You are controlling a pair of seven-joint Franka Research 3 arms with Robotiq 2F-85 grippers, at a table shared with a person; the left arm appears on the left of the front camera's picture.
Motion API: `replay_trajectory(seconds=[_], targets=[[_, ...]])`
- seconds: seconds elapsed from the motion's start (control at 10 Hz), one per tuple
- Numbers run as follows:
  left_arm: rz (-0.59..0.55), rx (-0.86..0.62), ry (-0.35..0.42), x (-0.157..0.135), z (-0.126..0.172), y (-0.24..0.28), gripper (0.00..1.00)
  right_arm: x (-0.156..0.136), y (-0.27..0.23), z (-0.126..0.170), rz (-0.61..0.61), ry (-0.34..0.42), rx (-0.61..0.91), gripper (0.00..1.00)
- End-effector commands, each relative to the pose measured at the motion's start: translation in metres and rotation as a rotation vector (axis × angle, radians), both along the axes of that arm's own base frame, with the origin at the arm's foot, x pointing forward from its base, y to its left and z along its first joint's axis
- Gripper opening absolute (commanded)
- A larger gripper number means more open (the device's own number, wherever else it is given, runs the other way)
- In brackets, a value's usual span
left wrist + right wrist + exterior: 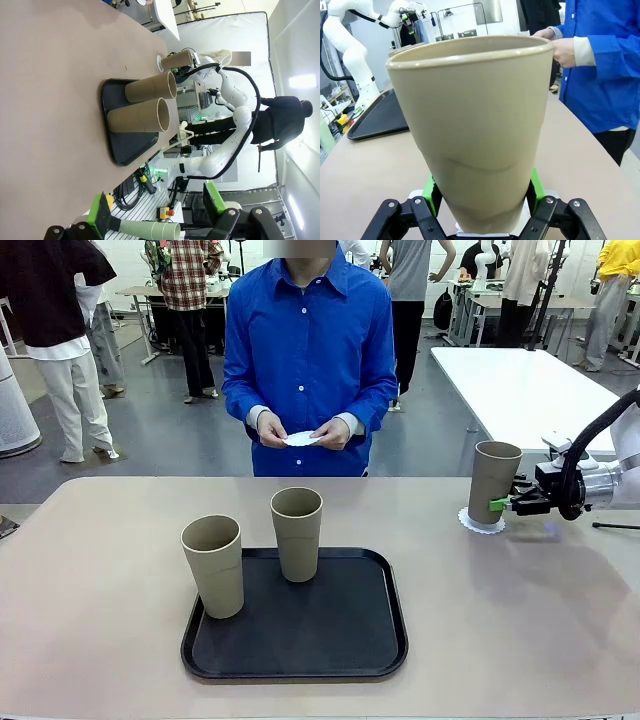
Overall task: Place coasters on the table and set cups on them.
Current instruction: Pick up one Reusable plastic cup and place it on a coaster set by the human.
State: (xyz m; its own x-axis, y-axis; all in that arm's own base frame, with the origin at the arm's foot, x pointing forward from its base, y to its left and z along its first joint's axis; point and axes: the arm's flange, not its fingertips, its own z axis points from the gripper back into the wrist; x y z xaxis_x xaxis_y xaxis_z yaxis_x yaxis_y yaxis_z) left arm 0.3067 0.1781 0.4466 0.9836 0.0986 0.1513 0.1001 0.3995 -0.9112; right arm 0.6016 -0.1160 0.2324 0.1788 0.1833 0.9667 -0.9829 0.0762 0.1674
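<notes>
A: Why was the right hand (500, 504) clamped on that cup (494, 472)?
B: Seating it on the coaster (480, 524), right of the tray (300, 666). The left hand (156, 201) hung open; two cups (213, 565) stood on the tray.

Seeing a black tray (330, 635) lying flat on the table (90, 580), close to the near edge and a bit left of the middle. Seeing round corners and a low raised rim on it. Noticing a person in a blue shirt (308, 350) standing just past the far edge, near the middle. Spotting a white table (525, 390) standing past the far right corner, on the grey floor (170, 430). Seeing more people standing farther back: a person in a checked shirt (185, 270), a person in a black top (45, 290) and white trousers, a person in a yellow top (618, 255). Spotting a round white machine (12, 410) standing on the floor at the left.
</notes>
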Motion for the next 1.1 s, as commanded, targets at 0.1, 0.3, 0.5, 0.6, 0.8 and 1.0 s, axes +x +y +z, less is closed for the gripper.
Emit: replay_trajectory(seconds=[0.1,0.3,0.5,0.6,0.8,1.0], targets=[[-0.001,-0.004,-0.004,-0.001,0.002,0.001,1.00,0.010,-0.002,-0.005,0.035,-0.018,0.017,0.81],[-0.001,-0.004,-0.004,-0.001,0.002,0.001,1.00,0.014,-0.003,-0.011,0.037,-0.020,0.023,0.81],[-0.001,-0.004,-0.004,-0.001,0.002,0.001,1.00,0.015,-0.003,-0.013,0.045,-0.018,0.020,0.81],[-0.001,-0.004,-0.004,-0.001,0.002,0.001,1.00,0.014,-0.003,-0.013,0.048,-0.015,0.020,0.81],[-0.001,-0.004,-0.004,-0.001,0.002,0.001,1.00,0.013,-0.003,-0.016,0.057,-0.004,0.013,0.81],[-0.001,-0.004,-0.004,-0.001,0.002,0.001,1.00,0.013,-0.004,-0.017,0.067,0.002,0.006,0.81]])
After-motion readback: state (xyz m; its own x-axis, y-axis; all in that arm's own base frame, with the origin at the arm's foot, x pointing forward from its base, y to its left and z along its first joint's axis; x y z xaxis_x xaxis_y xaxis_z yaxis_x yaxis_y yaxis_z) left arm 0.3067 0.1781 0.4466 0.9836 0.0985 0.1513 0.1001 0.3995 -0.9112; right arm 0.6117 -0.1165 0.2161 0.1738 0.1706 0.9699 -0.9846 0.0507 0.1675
